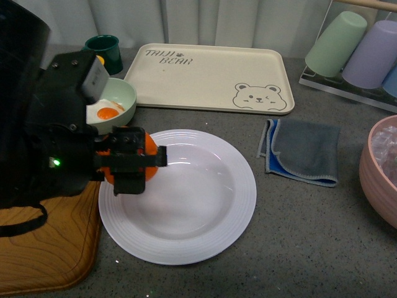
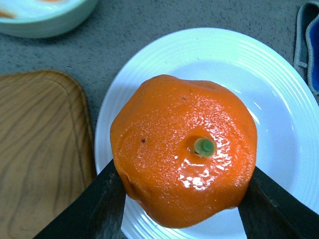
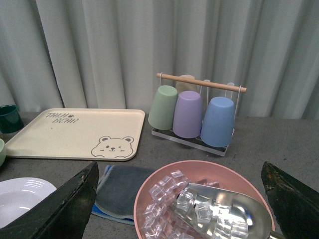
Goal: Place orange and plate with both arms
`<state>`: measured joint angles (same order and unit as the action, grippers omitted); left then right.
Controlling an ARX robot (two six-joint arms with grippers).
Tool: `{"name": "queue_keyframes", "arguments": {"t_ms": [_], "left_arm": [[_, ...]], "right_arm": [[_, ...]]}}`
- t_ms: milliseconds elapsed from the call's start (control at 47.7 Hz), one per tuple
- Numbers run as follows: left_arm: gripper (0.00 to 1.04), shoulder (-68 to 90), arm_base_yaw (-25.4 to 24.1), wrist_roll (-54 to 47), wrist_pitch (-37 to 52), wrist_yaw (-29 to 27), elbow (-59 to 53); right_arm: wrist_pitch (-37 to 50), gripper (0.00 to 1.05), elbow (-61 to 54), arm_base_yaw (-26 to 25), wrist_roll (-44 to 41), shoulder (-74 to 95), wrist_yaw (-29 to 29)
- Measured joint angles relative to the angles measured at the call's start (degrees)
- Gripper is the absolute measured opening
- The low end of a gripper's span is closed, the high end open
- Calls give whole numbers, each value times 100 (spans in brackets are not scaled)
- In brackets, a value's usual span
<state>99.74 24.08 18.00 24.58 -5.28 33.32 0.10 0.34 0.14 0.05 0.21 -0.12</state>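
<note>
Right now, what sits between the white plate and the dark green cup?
The pale green bowl holding a fried egg, shown in the front view.

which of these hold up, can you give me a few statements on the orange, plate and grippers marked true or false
1. The left gripper is shut on the orange. True.
2. The orange lies on the bear-print tray. False: it is held over the plate, apart from the tray.
3. The pink bowl holds ice cubes and a metal scoop. True.
4. The right gripper grips the plate. False: it is open, holding nothing, above the pink bowl.
5. The grey cloth lies in the plate. False: it lies on the table beside the plate.
</note>
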Motion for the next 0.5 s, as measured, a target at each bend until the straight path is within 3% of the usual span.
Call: {"name": "queue_keyframes", "arguments": {"t_ms": [503], "left_arm": [[53, 1204, 407, 15, 63, -164, 570]], "right_arm": [[0, 95, 0, 0, 0, 0, 2]]}}
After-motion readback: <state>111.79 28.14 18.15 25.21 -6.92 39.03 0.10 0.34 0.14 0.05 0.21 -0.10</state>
